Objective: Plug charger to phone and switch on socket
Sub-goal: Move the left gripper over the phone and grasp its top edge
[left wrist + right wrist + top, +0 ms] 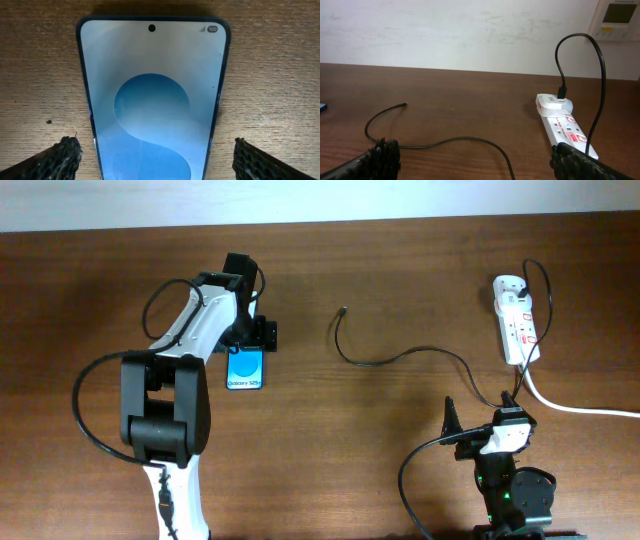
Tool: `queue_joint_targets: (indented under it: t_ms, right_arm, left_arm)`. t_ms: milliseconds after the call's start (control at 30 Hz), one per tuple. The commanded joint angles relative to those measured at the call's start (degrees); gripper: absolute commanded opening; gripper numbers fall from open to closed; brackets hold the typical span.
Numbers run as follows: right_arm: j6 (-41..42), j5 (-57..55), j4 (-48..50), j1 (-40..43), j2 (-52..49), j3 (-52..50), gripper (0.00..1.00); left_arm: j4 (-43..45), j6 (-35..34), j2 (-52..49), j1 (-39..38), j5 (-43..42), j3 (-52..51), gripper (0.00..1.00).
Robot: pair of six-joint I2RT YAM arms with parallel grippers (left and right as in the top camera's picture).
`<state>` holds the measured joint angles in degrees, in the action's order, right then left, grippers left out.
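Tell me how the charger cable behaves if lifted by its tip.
Probably floppy: the charger lies in loose curves, so its tip would droop. Likely light, being thin. Its far end looks plugged in at the socket, so it may tug.

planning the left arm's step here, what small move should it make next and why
Probably close the left gripper on the phone. Its fingers stand open on either side of the phone's edges without touching them. The charger tip lies loose, well away from the phone and unplugged. A grip would likely steady the phone for plugging in.
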<state>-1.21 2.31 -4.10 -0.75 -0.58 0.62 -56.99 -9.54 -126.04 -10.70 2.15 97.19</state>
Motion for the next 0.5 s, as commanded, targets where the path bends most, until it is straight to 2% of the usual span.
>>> queue_joint_targets:
  t_ms: [0,367,467]
  right_arm:
    - [0.59,-0.66,-0.24,-0.37,0.37,-0.31,0.98]
    - [0.59,-0.66,-0.24,-0.37,0.37,-0.31,0.99]
    - [0.59,-0.66,-0.24,-0.37,0.37,-0.31,0.99]
  left_arm:
    - [0.07,-0.72,-0.61,0.24,-0.42,0.35,0.99]
    - [-0.07,-0.72,-0.61,0.24,-0.22,-0.2,0.99]
    - [2.25,-1.57,-0.61,0.26,-0.22,-1.97,0.99]
